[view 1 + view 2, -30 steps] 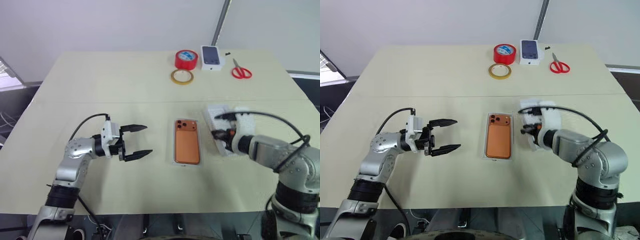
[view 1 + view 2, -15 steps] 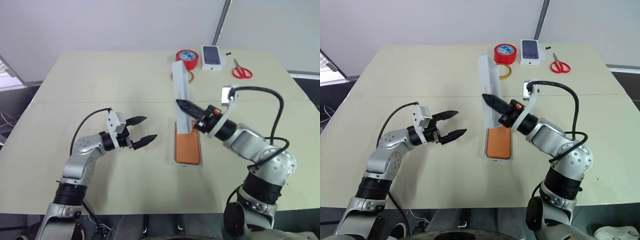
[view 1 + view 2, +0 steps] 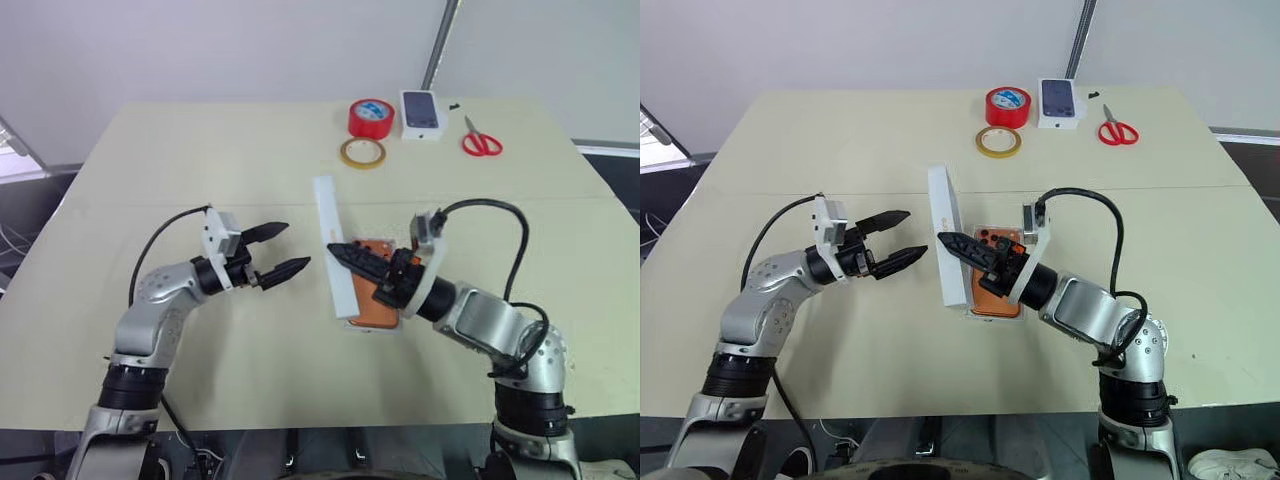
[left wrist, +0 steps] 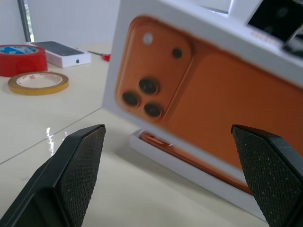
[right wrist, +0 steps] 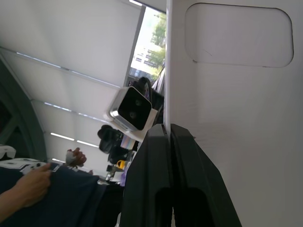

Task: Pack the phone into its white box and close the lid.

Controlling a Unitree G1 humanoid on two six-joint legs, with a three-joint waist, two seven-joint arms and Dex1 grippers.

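Left wrist view: white lid with an orange phone pictured on it

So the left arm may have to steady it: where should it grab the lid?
Probably the far end wall, coming from the robot's left. The lid stands on edge over the phone, its thin rim exposed there. The right gripper pinches it about midway along. The left gripper, jaws open, faces its outer side.
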